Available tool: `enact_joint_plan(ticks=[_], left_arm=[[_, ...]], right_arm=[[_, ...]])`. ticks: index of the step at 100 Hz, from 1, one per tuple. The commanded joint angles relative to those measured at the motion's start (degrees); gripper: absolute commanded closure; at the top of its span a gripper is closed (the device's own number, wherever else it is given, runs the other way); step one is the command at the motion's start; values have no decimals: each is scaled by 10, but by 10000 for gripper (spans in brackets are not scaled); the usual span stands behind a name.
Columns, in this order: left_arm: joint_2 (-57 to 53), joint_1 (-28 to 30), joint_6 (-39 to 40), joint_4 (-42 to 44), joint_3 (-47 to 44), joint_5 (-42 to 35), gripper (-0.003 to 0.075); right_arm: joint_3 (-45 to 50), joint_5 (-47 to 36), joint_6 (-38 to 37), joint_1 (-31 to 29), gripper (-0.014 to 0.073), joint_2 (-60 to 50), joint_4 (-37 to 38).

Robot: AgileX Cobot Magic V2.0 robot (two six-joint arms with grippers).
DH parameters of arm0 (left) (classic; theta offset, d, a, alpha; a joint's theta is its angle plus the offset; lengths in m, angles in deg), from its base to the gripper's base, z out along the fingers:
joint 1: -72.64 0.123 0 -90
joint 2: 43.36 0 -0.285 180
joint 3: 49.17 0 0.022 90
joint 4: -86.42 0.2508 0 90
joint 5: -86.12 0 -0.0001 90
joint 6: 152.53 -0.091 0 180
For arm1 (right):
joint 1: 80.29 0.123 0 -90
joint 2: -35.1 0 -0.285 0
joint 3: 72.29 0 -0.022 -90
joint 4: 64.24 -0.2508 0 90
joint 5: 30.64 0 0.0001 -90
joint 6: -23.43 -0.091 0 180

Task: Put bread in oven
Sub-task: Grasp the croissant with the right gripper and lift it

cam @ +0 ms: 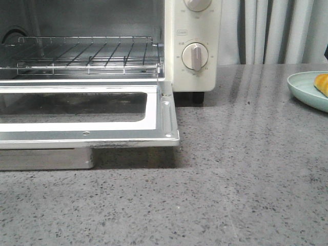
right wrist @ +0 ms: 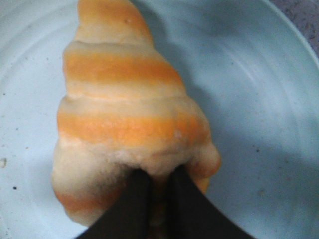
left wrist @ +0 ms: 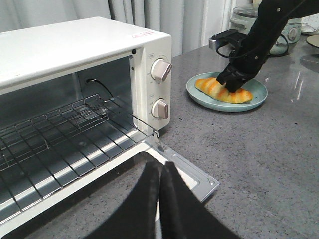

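Pinching golden-brown cream-striped bread (right wrist: 129, 109) on pale green plate (left wrist: 254, 94): right gripper (right wrist: 154, 191) | left gripper (left wrist: 162, 199) fingers closed, empty | silver oven (left wrist: 75, 45) door lay open

Grey countertop (cam: 246, 169), oven (cam: 197, 46), plate (cam: 302, 89)

Black arm (left wrist: 269, 30), black tapered pincer fingers (left wrist: 174, 199).

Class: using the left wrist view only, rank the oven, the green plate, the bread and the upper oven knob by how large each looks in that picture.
1. oven, far the largest, though nearest the camera.
2. plate.
3. bread, lying on the plate, partly hidden by the right gripper.
4. upper knob, smallest, though closer to the camera than the bread.
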Motion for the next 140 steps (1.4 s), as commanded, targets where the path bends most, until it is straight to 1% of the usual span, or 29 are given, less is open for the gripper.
enact_joint_plan(ticks=[1,14,31,43,52,59,71,73,75,78,90,97,104,110,140], left_arm=[[4,1,5,-19,16,-36,741],[4,1,5,-19,16,-36,741],[4,1,5,-19,16,-36,741],[4,1,5,-18,16,-43,741],[4,1,5,-18,16,-58,741],[4,1,5,-18,16,-73,741],[4,1,5,-18,16,-96,741],[4,1,5,-18,16,-100,741],[4,1,5,-18,16,-105,741],[4,1,5,-18,16,-107,741],[4,1,5,-24,16,-106,741],[4,1,5,-32,16,-102,741],[4,1,5,-41,16,-102,741],[4,1,5,-42,16,-102,741],[4,1,5,-42,16,-90,741]], right_arm=[[3,13,7,-2,670,6,-11],[-5,-8,7,1,670,-54,-11],[-33,-21,7,7,670,-206,-11],[-54,-25,7,34,670,-302,-13],[-62,-53,7,78,670,-358,-18],[-63,-91,11,127,670,-390,-20],[-63,-142,38,232,670,-409,-32],[-63,-146,39,253,670,-409,-32],[-64,-152,46,289,670,-409,-32],[-64,-155,46,304,670,-407,-32],[-65,-173,99,431,670,-371,-31],[-72,-179,126,489,670,-334,-20],[-90,-172,132,529,670,-287,2],[-113,-156,132,542,670,-240,16],[-283,-68,132,542,670,-31,37]])
